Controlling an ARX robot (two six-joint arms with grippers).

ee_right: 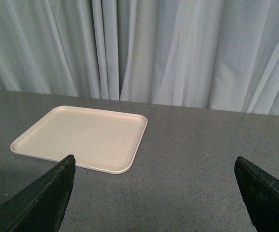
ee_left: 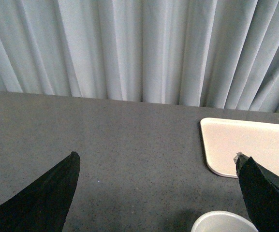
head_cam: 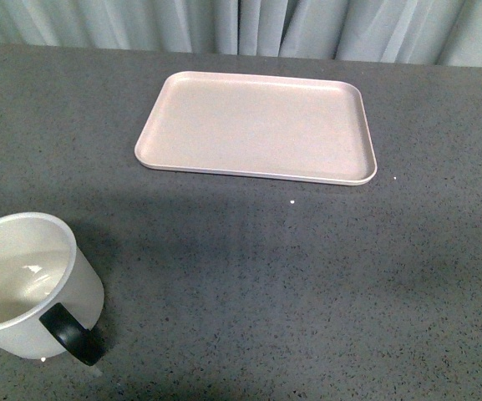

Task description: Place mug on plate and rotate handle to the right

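The white mug [head_cam: 32, 284] stands upright on the grey table at the near left, its black handle [head_cam: 71, 334] pointing toward the near side and a little right. Its smiley print is hidden. The pink-beige plate [head_cam: 257, 127] lies empty at the far middle of the table. Neither gripper shows in the front view. In the left wrist view my left gripper [ee_left: 156, 159] is open and empty above the table, with the mug's rim [ee_left: 224, 222] just below it and the plate [ee_left: 250, 150] beyond. In the right wrist view my right gripper [ee_right: 154, 162] is open and empty, the plate [ee_right: 83, 137] ahead.
The grey speckled table [head_cam: 307, 276] spreads across the whole front view. A pale pleated curtain [head_cam: 241, 25] hangs along its far edge.
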